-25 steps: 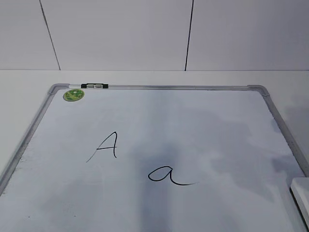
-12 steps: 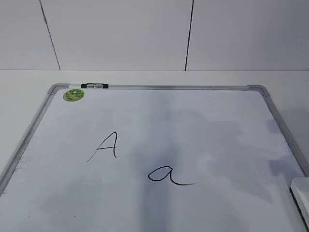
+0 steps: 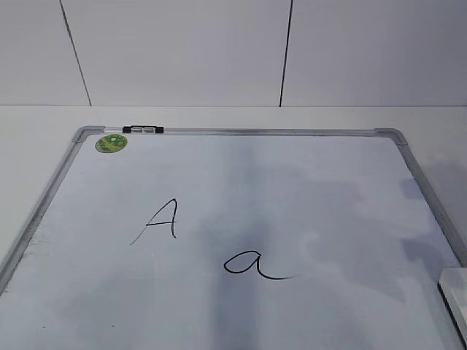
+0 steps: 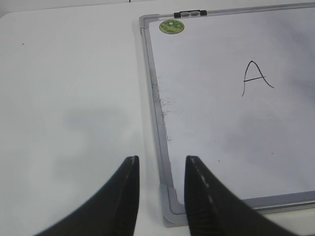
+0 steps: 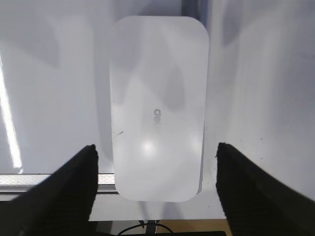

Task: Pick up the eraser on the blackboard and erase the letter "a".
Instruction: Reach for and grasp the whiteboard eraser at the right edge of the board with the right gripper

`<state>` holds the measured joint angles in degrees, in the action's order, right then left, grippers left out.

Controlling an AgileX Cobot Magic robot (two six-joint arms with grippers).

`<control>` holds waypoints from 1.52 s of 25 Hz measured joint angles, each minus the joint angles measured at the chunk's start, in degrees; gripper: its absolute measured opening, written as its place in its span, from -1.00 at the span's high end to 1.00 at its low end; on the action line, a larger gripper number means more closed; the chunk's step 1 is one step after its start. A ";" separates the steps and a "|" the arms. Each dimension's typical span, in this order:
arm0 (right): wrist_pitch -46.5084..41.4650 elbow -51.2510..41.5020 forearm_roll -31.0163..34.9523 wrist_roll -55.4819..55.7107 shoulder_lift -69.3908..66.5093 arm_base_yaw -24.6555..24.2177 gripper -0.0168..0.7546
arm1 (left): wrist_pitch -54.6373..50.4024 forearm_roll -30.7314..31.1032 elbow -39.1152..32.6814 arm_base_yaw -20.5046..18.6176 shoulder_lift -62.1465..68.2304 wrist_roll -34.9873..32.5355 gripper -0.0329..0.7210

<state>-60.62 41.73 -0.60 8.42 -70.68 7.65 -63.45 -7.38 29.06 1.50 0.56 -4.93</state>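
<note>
R end effector (image 5: 156, 162) spread wide, L end effector (image 4: 161, 169) narrower.

White dry-erase blackboard (image 3: 328, 157) with grey frame; handwritten black letter "a" (image 3: 255, 265) centre, white plastic eraser (image 3: 456, 292) at 4 o'clock edge.

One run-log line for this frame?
phase: pre-grasp | right gripper: open, straddling flat white plastic eraser | handwritten black lowercase "a": intact | left gripper: idle

White table (image 3: 233, 117) below white panelled wall (image 3: 182, 51), two dark vertical seams, soft even light
</note>
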 joint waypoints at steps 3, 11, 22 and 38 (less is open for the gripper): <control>0.00 0.00 -0.32 -0.14 0.00 0.00 -0.72 | 0.00 0.00 0.00 0.00 0.00 0.00 0.29; 0.00 0.00 -1.02 -0.27 -0.80 0.00 -0.80 | 0.00 0.00 0.00 0.00 0.00 0.00 0.29; 0.87 0.00 2.16 -1.31 -2.55 0.10 -0.79 | 0.00 0.00 0.00 0.00 0.00 0.00 0.29; 1.96 0.00 0.60 -2.08 -4.77 0.10 -0.77 | 0.00 0.00 0.00 0.00 0.00 0.00 0.29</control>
<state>-58.66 41.73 0.00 6.34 -75.45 7.75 -63.45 -7.38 29.06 1.50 0.56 -4.93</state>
